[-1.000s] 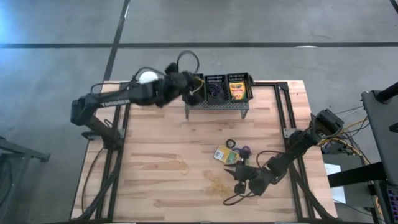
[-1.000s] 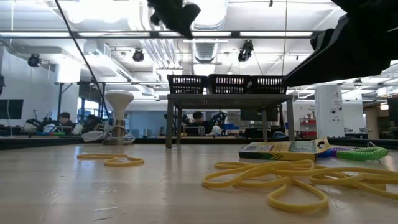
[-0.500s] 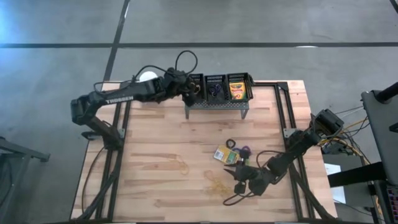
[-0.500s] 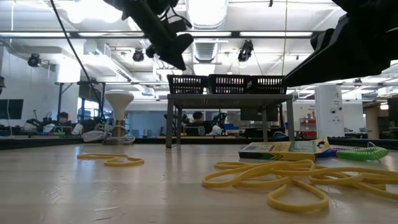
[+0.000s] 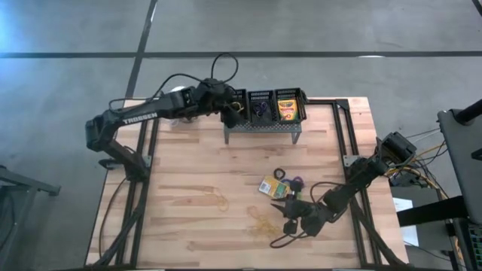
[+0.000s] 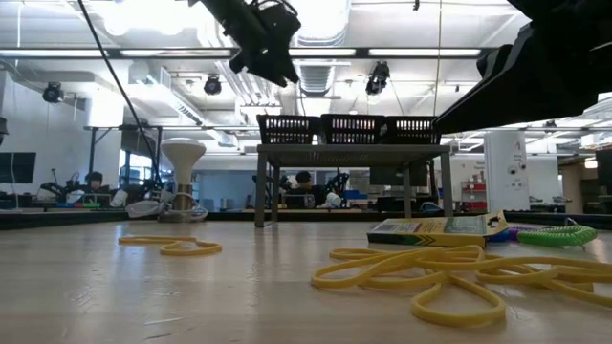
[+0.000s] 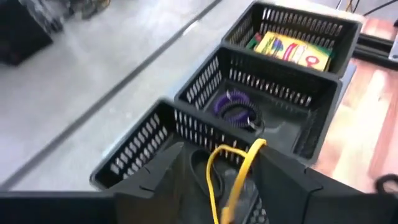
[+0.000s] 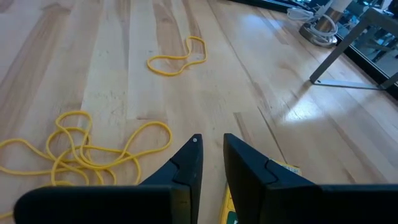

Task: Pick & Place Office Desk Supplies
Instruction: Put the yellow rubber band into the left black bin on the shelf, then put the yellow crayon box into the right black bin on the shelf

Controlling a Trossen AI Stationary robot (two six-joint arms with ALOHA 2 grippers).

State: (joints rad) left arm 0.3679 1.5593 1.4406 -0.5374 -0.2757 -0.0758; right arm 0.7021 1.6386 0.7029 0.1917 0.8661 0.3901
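Note:
My left gripper (image 5: 230, 111) hovers over the left black basket (image 7: 146, 146) on the grey stand (image 5: 263, 125), fingers open. A yellow rubber band (image 7: 227, 177) hangs between them. The middle basket holds purple and black rings (image 7: 235, 109), the right one a crayon box (image 7: 291, 51). My right gripper (image 8: 211, 142) is low over the table's near right, fingers slightly apart and empty, beside a crayon box (image 5: 271, 186). Yellow rubber bands (image 5: 262, 223) lie flat on the wood. My left gripper has its fingers apart. The rubber band's upper end (image 7: 252, 149) lies against the inner side of one fingertip (image 7: 264, 155). The loop hangs slack from there over the left basket. The fingers slant down from the table's left.
A single rubber band (image 5: 218, 200) lies left of centre. Black, purple and green rings (image 5: 290, 181) sit beside the crayon box. A white ball-shaped object (image 5: 178, 92) stands at the far left behind my left arm. Bare wood lies in the middle and left.
My left gripper has swung a little toward the stand and dipped, and its wrist has rolled and tipped further down over the left basket.

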